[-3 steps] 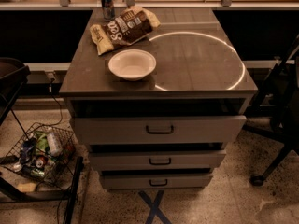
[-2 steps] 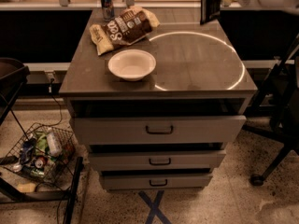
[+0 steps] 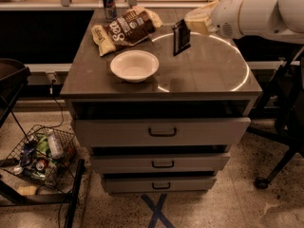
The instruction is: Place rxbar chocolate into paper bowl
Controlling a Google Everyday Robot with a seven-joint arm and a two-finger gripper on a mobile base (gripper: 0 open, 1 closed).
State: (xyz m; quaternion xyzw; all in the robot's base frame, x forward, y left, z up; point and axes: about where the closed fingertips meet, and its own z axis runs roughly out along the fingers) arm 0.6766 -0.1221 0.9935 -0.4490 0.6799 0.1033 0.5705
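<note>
White robot arm (image 3: 259, 11) reaches in from 3 o'clock. Its cream two-finger tool (image 3: 191, 24) pinches the upper edge of the small flat near-black rxbar chocolate (image 3: 181, 38). The bar hangs near upright, slightly tilted, over the grey-topped desk (image 3: 209, 75). Round off-white paper bowl (image 3: 134, 65) sits on the desk at 8 o'clock from the bar, apart from it. Brown-and-cream snack bag (image 3: 124, 28) lies at 12 o'clock from the bowl, drink can (image 3: 109, 3) behind it

Arm reaches in from the right over the cabinet top (image 3: 209, 75). gripper (image 3: 189, 24) holds the rxbar chocolate (image 3: 181, 38) by its upper end, bar hanging roughly upright. paper bowl (image 3: 134, 65) sits left of the bar, well apart from it. snack bag (image 3: 126, 27) behind the bowl; can (image 3: 109, 3) at the back edge
</note>
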